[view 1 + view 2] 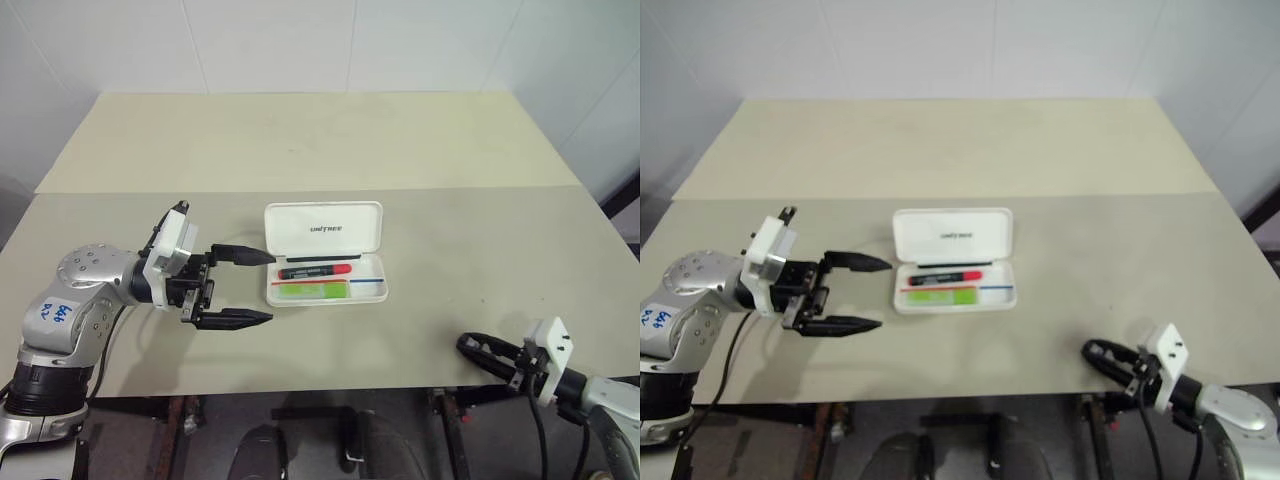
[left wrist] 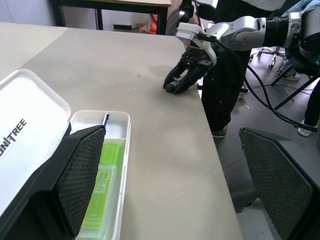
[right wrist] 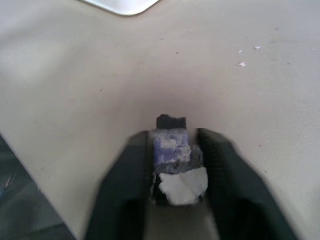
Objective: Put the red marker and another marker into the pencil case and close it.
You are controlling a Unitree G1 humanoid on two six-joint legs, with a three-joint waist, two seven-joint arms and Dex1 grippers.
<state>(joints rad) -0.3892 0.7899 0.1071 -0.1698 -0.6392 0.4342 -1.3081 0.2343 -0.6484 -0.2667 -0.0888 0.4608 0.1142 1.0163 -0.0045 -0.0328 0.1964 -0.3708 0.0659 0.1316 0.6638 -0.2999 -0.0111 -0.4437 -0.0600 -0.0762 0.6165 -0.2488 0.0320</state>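
Both markers are already lodged in the tray of the pencil case (image 1: 325, 252): the red marker (image 1: 315, 270) lies along the tray's far side and the lime-green marker (image 1: 312, 289) just beside it on the near side. The closing step is judged to be the one left once the stub in the right tool is in the case. The lid stands open, tilted back on its hinge, so the next move calls for the right tool to bring its held stub to the tray.

The left tool (image 1: 240, 286) is held wide, its fingers pointing at the case's left end, one close to the lid's edge. The right tool (image 3: 172, 160) is clamped on a small dark purplish stub (image 3: 171, 145) at the near right edge of the tabletop (image 1: 470, 250), well apart from the case.

The case is smooth white plastic with rounded corners; the tabletop is matte beige.
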